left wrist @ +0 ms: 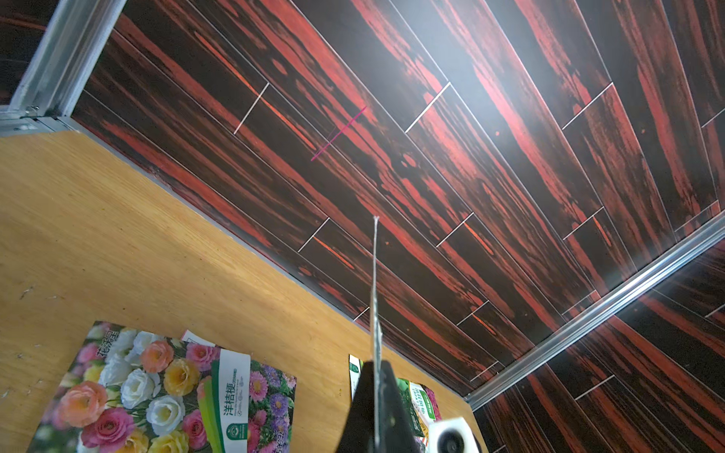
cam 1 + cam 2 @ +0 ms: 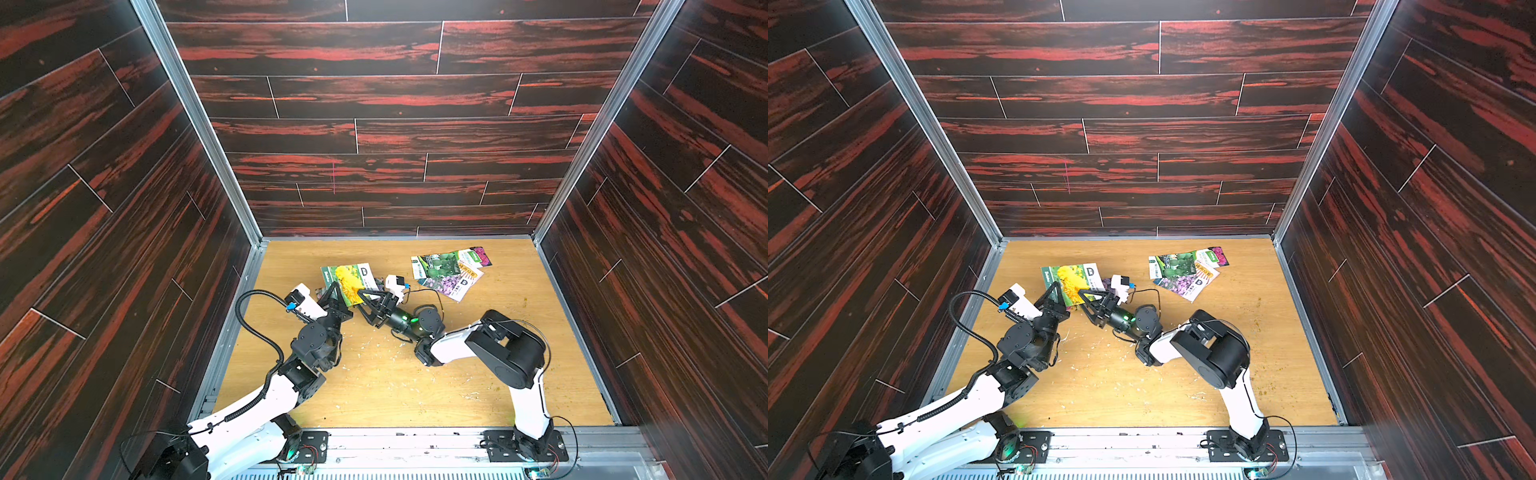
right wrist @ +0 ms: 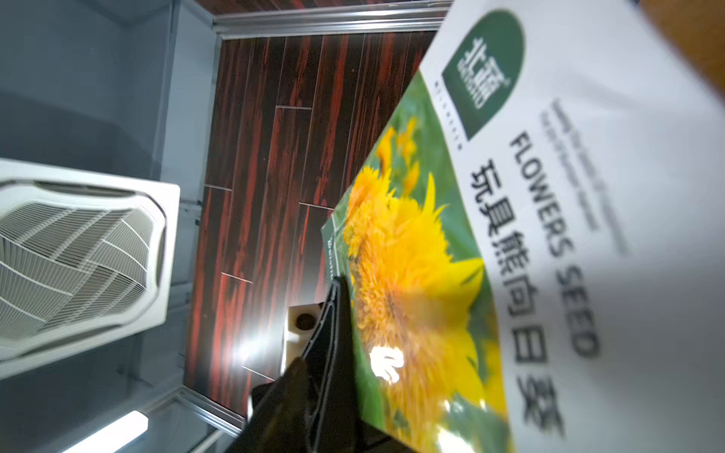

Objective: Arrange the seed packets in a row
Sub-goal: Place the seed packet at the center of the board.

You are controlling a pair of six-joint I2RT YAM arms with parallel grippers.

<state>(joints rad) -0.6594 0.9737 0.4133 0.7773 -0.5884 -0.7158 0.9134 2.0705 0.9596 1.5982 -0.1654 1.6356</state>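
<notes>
My left gripper (image 2: 336, 293) is shut on the lower edge of a yellow-flower seed packet (image 2: 349, 281), holding it up off the wooden floor. The left wrist view shows that packet edge-on (image 1: 375, 294) between the closed fingers (image 1: 365, 396). My right gripper (image 2: 366, 300) is at the packet's other lower corner. The packet's printed face (image 3: 470, 255) fills the right half of the right wrist view, and how the right jaws stand does not show. A mixed-flower packet (image 1: 137, 392) and a purple-aster packet (image 1: 270, 400) lie flat below the left gripper. Several more overlap at the back right, a green-gourd one (image 2: 436, 267) on top.
Dark red wood-grain walls (image 2: 374, 124) close in the back and both sides, with metal corner posts. White crumbs (image 2: 374, 349) are scattered on the floor (image 2: 478, 374) between the two arms. A metal rail (image 2: 415, 440) carries the arm bases at the front.
</notes>
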